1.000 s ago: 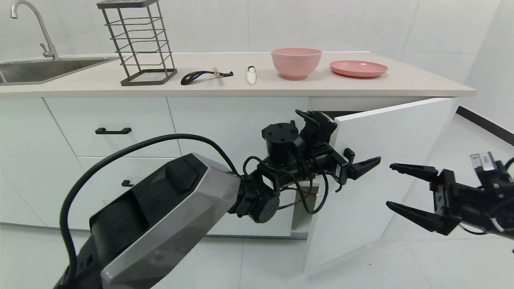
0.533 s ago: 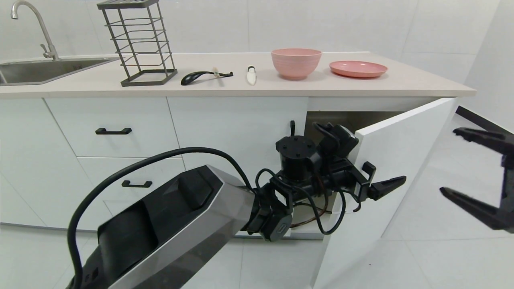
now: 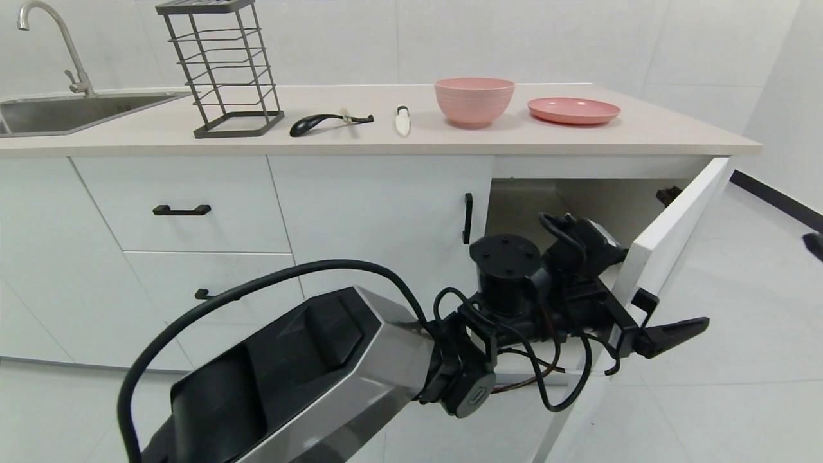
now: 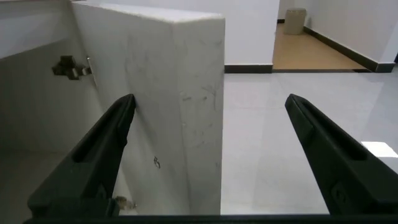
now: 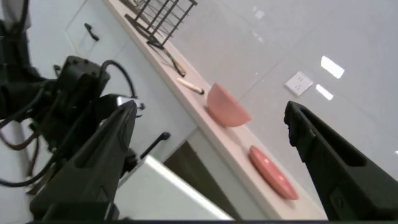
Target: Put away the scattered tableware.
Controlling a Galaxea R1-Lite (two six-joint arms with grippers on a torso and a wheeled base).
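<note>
On the counter stand a pink bowl (image 3: 474, 99) (image 5: 227, 107) and a pink plate (image 3: 573, 109) (image 5: 272, 171). A black spoon (image 3: 321, 121) and a white utensil (image 3: 402, 120) lie left of the bowl. Below the plate, the white cabinet door (image 3: 675, 222) (image 4: 193, 124) stands swung far open. My left gripper (image 3: 669, 312) (image 4: 210, 99) is open, its fingers straddling the door's free edge near its top corner. My right gripper (image 5: 210, 107) is open and holds nothing, out to the right of the door and facing the counter.
A black wire rack (image 3: 225, 64) (image 5: 158, 18) stands on the counter's left part, beside a steel sink (image 3: 64, 110) with a faucet. Drawers with black handles (image 3: 181, 209) are at left. The open cabinet interior (image 3: 566, 199) is bare. White tiled floor spreads to the right.
The cabinet door has swung much further open. My left gripper went right and down along with its edge. My right gripper withdrew to the right, almost out of the head view.
</note>
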